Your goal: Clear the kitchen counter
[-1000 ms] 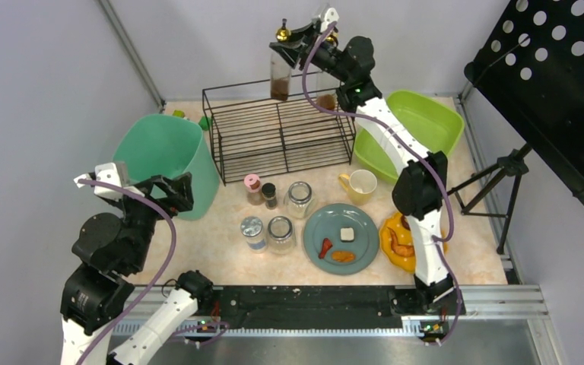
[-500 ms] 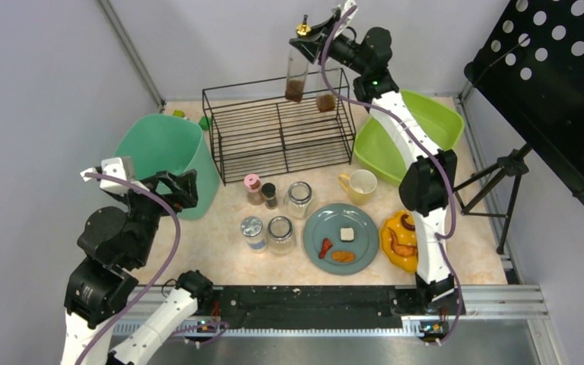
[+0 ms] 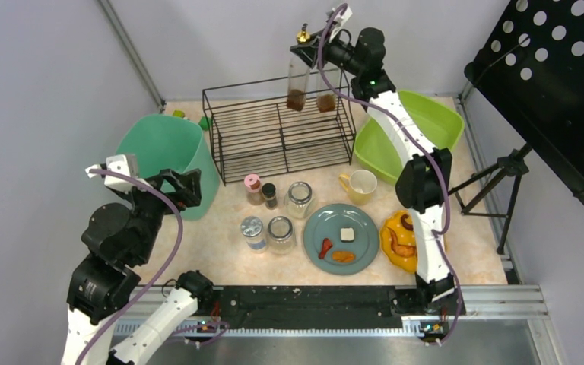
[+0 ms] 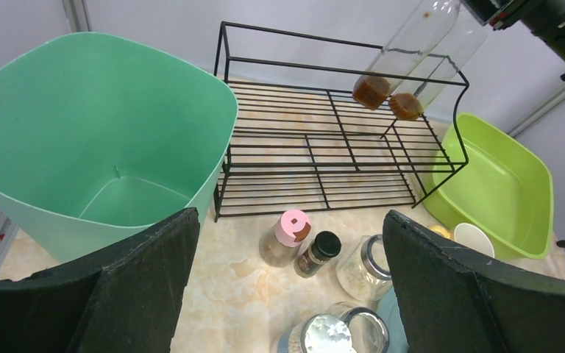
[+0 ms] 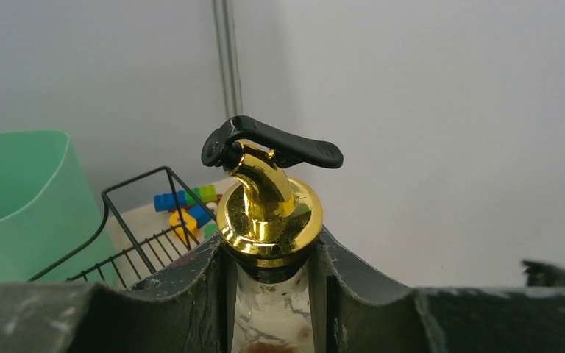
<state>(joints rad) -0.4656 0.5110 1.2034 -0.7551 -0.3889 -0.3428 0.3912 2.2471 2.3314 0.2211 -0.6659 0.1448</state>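
The beige marbled kitchen counter (image 3: pixel 220 251) bears several jars, a teal plate (image 3: pixel 365 220), a yellow mug (image 3: pixel 360 185) and a yellow dish of food (image 3: pixel 397 242). My right gripper (image 3: pixel 309 47) is shut on the neck of a glass bottle (image 3: pixel 297 80) with a gold pourer (image 5: pixel 268 209) and brown liquid at its bottom. It holds the bottle above the back right of the black wire rack (image 3: pixel 281 137), beside a second such bottle (image 3: pixel 325 97). In the right wrist view my right gripper (image 5: pixel 268 261) clamps the neck. My left gripper (image 3: pixel 179 186) is open and empty, high beside the mint-green bin (image 3: pixel 163 148).
A lime-green tub (image 3: pixel 418 122) sits right of the rack. A pink-capped jar (image 4: pixel 287 235), a black-capped spice jar (image 4: pixel 318 251) and glass jars (image 4: pixel 364 268) stand below my left gripper (image 4: pixel 290 217). Toy bricks (image 3: pixel 190 118) lie behind the bin. A tripod (image 3: pixel 502 179) stands at the right edge.
My right gripper has carried the bottle to the right, from above the rack's middle to next to the second bottle. My left arm has shifted slightly right.
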